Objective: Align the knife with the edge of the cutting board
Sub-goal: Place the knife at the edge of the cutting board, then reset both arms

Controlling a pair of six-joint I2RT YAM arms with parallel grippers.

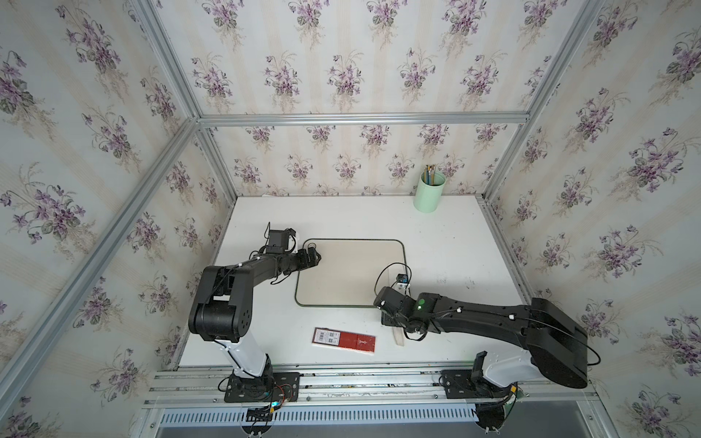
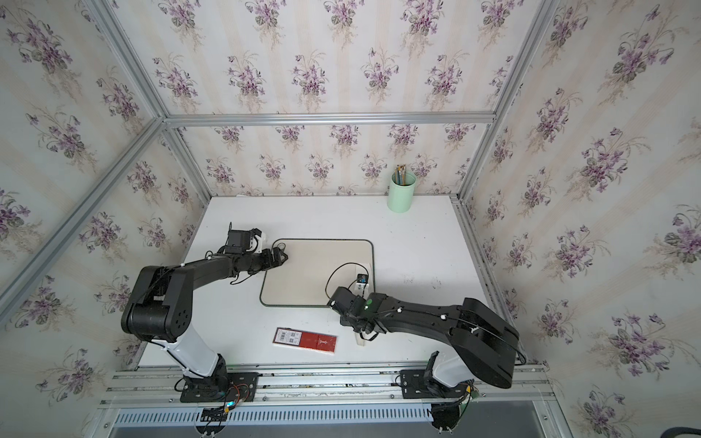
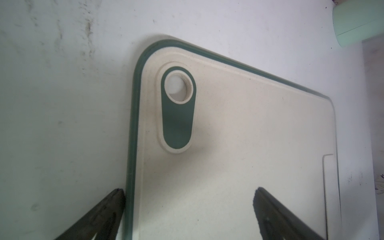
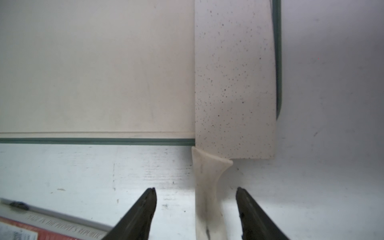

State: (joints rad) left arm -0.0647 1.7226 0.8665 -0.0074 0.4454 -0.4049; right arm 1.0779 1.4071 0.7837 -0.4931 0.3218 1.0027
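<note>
Though cropped at the lower left of the right wrist view, reads as the red-and-white package, flat on the table. Just beyond, straddles the cream handle of the knife with the right gripper, jaws apart, touching neither side. Finds the blade flat on the cutting board, along its right-hand green rim, handle overhanging the near edge. Further up, spreads the left gripper jaws wide across the board's left rim, perhaps resting on it. Ends at the green cup, upper right.
</note>
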